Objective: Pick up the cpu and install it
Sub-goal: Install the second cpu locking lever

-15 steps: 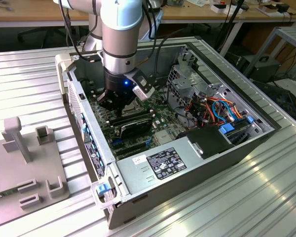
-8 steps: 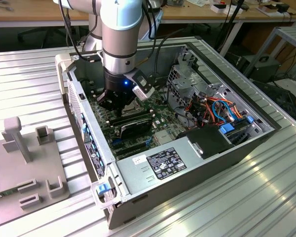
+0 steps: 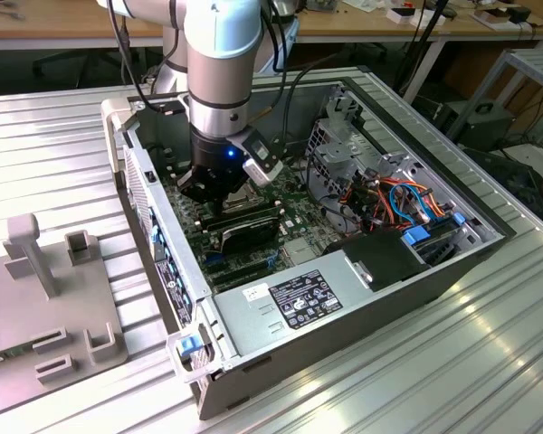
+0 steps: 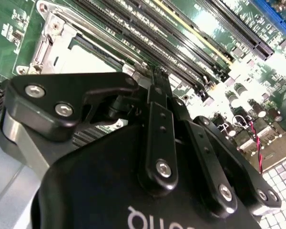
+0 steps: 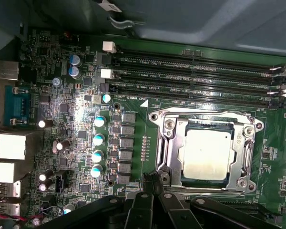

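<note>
Black metal pincer [image 5: 155, 183] hangs low inside the open grey computer case [image 3: 362, 298], just beside the silver square cpu [image 5: 207, 155]. That chip already lies flat within its steel socket frame [image 5: 169, 143] on the green motherboard [image 5: 81, 109]. Pincer fingertips sit nearly together, apparently gripping nothing, likely having released it.

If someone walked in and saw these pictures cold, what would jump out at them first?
First, the grey robot arm reaching down into the open grey metal computer case, its black hand low over the green motherboard. Next, in the first wrist view, the square silver cpu lying in its shiny metal socket frame, just beyond the hand.
</note>
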You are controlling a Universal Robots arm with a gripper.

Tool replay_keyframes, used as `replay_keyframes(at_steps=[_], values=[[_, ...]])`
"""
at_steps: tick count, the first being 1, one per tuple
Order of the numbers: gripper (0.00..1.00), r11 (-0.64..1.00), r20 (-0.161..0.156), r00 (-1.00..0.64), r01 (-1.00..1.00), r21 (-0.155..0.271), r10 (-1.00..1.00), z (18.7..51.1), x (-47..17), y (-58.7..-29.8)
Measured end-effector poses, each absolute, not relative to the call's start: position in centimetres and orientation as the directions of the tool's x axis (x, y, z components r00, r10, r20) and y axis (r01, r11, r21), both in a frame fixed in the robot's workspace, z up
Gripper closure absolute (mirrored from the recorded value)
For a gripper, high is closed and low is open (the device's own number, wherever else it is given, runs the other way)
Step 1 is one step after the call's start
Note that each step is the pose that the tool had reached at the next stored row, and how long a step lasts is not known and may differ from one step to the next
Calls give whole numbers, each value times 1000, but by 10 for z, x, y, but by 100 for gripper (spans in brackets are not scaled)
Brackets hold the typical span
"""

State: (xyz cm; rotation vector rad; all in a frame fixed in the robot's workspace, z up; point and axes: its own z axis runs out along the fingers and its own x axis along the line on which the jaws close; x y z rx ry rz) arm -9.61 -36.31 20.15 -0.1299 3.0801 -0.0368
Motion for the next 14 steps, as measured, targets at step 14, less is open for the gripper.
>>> replay_keyframes(at_steps=[14], values=[[89,996,-60,-995,-83,-27,-85,200,-96,-363]])
